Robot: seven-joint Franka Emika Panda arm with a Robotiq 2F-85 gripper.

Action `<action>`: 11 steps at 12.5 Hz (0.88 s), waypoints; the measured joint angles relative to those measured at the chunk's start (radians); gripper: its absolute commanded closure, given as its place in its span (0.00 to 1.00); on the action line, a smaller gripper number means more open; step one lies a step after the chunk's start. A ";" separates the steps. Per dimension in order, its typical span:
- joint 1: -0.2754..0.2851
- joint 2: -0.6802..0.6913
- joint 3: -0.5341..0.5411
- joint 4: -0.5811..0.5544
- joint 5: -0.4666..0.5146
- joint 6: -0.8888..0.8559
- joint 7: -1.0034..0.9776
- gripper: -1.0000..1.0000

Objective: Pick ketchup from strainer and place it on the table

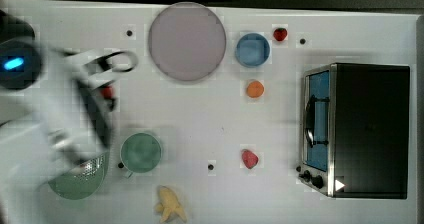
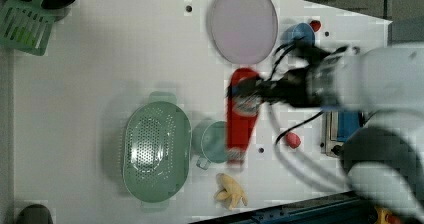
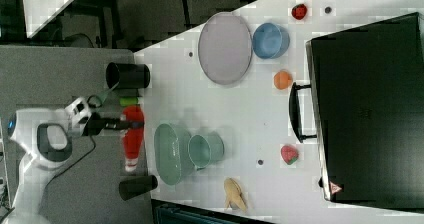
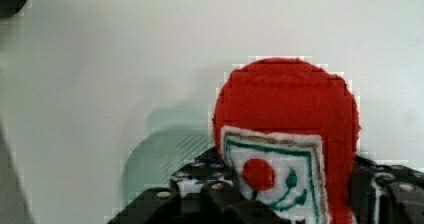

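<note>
While the gripper (image 2: 260, 91) has its fingers part-way closed around the labelled body of the ketchup (image 2: 242, 115) near its base, the bottle hangs clear of the strainer (image 2: 156, 151), which sits empty off to the left view's left of the tool; the wrist view shows the ketchup's red body and white label pinched between dark finger pads, with a pale green blur lower down that may be the strainer or the cup. By my reading, the pick is done and the carry is under way, so the job now is a clean set-down: bring the bottle over a bare stretch of the table (image 2: 100, 59), well off from the green cup (image 2: 216, 141) that lies just beside the bottle's capped end in the left view, lower until the ketchup meets the surface, and only then let the fingers spread. Since the bottle is held near its base and lies lengthwise, it will likely come to rest on its side and could roll a little, so a low release is wiser than a drop. Round about the tool, the white tabletop also carries a grey-lilac plate (image 2: 242, 23), a blue cup (image 1: 253, 49), a banana (image 1: 170, 205), small fruit pieces and a toaster oven (image 1: 356, 130) well away, with open white surface between them.
</note>
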 measured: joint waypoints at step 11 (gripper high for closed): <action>-0.242 0.040 -0.446 -0.094 0.003 0.094 -0.313 0.41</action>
